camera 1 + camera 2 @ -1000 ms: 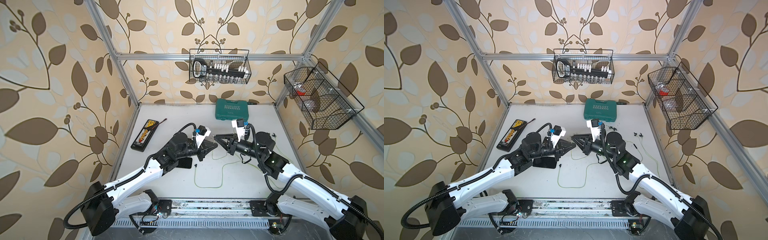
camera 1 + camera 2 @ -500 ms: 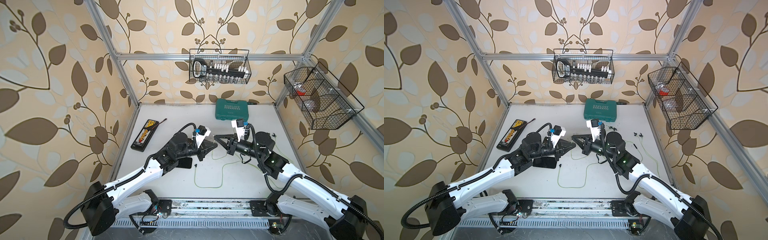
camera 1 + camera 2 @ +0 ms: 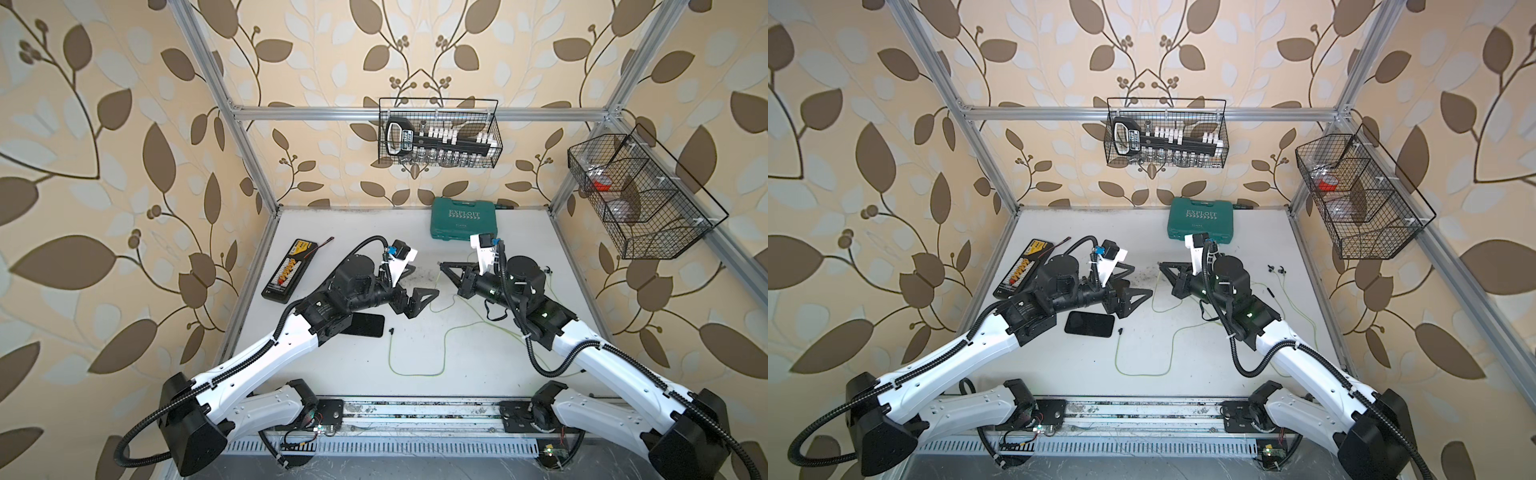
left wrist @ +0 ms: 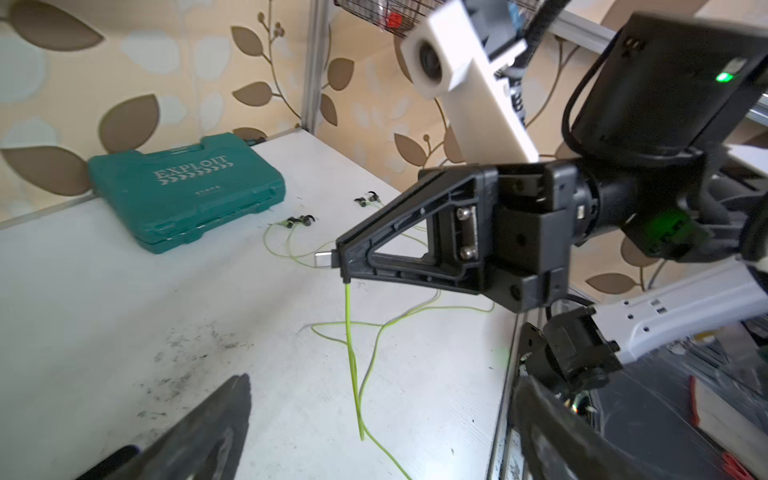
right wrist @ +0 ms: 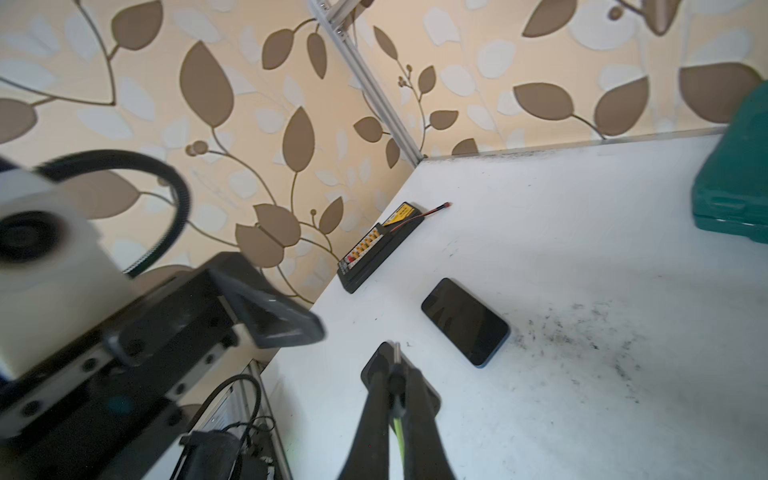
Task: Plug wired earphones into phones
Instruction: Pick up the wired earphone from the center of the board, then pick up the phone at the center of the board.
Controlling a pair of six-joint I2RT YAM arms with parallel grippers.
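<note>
The right gripper hangs above mid-table, pointing left, its jaws pinched shut on the plug of one set of wired earphones. The silver tip projects beyond the fingertips, and the yellow-green cable drops from them to the white table. The left gripper faces it from the left, near but apart, with its jaws spread wide. A glossy phone lies flat just near of the left gripper, its left end under the left arm in the top left view. A loose plug lies just right of that phone, not touching it, and its cable loops toward the near edge. The earbuds lie at the far right. In the right wrist view a phone lies flat beside dark smudges, but it is not the same one. A teal case stands at the far edge.
</note>
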